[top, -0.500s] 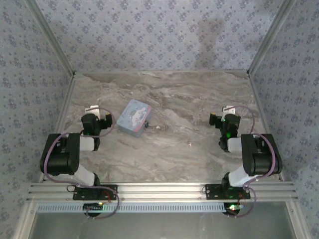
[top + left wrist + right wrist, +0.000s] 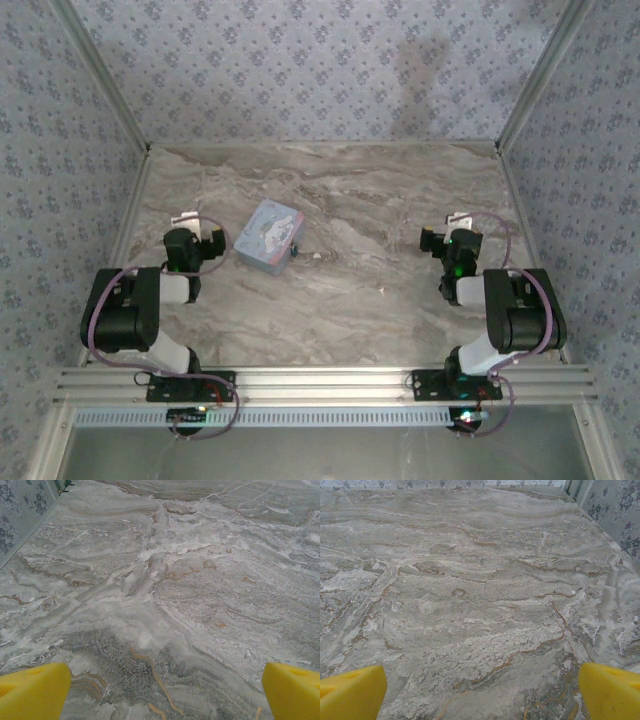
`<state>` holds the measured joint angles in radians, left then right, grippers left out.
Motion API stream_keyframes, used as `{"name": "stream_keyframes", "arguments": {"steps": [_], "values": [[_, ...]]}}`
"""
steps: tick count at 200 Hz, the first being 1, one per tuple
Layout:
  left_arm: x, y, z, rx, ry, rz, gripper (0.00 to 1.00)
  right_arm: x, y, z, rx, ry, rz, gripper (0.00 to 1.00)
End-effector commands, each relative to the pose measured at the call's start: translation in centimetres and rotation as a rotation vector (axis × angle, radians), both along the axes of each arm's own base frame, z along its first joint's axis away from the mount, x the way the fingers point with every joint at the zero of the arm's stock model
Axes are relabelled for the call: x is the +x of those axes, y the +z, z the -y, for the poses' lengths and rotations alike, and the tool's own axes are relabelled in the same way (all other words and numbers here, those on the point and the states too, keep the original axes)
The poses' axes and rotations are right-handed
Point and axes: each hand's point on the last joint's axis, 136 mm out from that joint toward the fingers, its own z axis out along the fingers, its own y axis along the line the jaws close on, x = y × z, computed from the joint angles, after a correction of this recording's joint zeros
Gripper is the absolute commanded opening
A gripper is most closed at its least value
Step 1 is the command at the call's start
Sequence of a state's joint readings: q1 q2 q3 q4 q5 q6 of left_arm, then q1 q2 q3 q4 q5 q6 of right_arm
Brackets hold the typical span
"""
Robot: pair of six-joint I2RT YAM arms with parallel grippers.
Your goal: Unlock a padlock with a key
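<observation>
In the top view a tiny dark padlock sits against the right edge of the pale blue cartoon tin. A small pale speck lies just right of it; I cannot tell whether it is the key. My left gripper rests low at the table's left, just left of the tin. It is open, with yellow fingertips far apart over bare marble. My right gripper rests at the table's right, far from the tin. It is open too, its yellow fingertips spread wide with nothing between them.
The marble table is boxed in by patterned walls on the left, back and right. Another small speck lies near the middle. An aluminium rail runs along the near edge by the arm bases.
</observation>
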<state>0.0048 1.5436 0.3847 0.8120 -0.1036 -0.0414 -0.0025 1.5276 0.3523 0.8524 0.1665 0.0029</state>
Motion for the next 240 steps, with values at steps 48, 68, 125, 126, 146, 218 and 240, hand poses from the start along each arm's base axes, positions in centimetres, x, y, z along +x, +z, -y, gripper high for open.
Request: {"name": "stream_keyframes", "arguments": {"steps": [48,68,125,126,146,218,240], "values": [[0.7,2.3,-0.5,0.005,0.025,0.058,0.98,1.0,1.8,-0.3,-0.003,0.027,0.009,1.00],[0.4,3.7,-1.4,0.004,0.084,0.021,0.98,1.2,3.4,-0.2,-0.012,0.008,-0.043,1.00],[-1.9,7.2,-1.7,-0.362,0.289,-0.016,0.98,1.6,9.3,-1.8,0.285,-0.022,-0.032,1.00],[-1.9,7.3,-1.7,-0.373,0.292,-0.016,0.98,1.6,9.3,-1.8,0.344,-0.048,-0.039,1.00],[-2.1,7.5,1.2,-0.554,0.200,-0.043,0.98,1.7,8.1,-2.3,0.711,-0.095,-0.152,1.00],[-7.2,5.2,10.9,-0.738,0.047,-0.167,0.98,6.6,9.6,-17.3,0.712,0.380,-0.389,0.94],[-7.8,4.3,13.2,-0.726,0.008,-0.188,0.98,8.0,9.5,-21.8,0.705,0.481,-0.446,0.93]]}}
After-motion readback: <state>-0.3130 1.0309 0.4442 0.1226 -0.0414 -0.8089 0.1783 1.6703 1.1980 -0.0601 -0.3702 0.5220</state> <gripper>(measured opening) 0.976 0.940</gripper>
